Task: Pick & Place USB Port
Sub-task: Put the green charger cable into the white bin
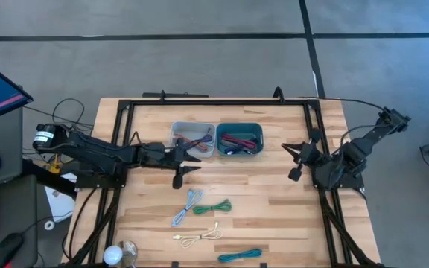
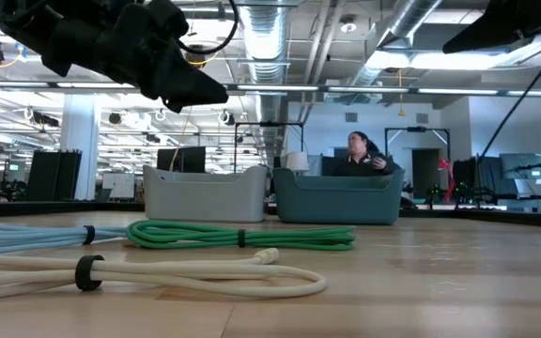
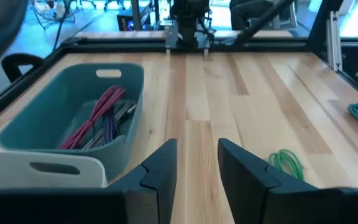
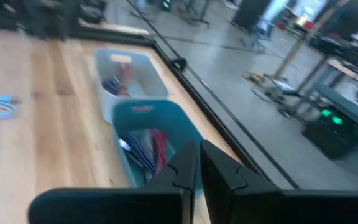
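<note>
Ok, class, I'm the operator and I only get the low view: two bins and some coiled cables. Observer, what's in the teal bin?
Observer: The teal bin holds red and purple cables.
Operator: Whose is the dark arm at my upper left?
Observer: That's the left arm, beside the grey bin, with its jaws apart and nothing between them.
Operator: Is there any cable I'm missing?
Observer: Yes, a teal cable lies near the table's front edge.
</note>
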